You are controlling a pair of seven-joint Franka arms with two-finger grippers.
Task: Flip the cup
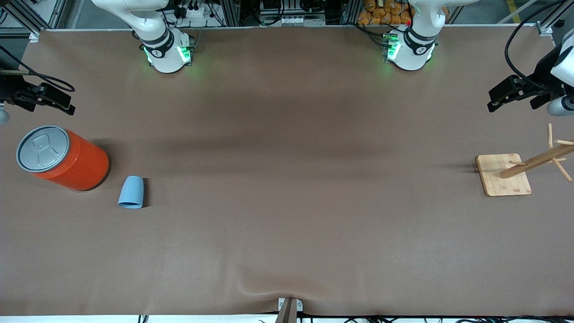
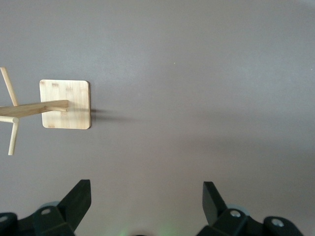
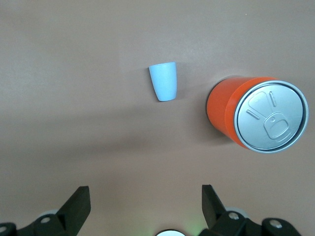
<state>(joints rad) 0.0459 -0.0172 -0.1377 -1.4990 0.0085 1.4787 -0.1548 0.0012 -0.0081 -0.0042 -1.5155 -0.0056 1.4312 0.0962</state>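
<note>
The cup [image 1: 131, 192] is small and light blue. It seems to lie on its side on the brown table, wide mouth toward the front camera, beside the orange can. It also shows in the right wrist view [image 3: 163, 82]. My right gripper [image 1: 67, 105] hangs open and empty at the right arm's end of the table, above the table by the can; its fingers [image 3: 78, 201] frame bare table. My left gripper [image 1: 493, 101] is open and empty at the left arm's end, near the wooden rack; its fingers [image 2: 81, 196] stand wide apart.
A big orange can [image 1: 67, 159] with a grey pull-tab lid stands upright next to the cup, toward the right arm's end; it also shows in the right wrist view [image 3: 256, 115]. A wooden peg rack [image 1: 504, 175] on a square base stands at the left arm's end.
</note>
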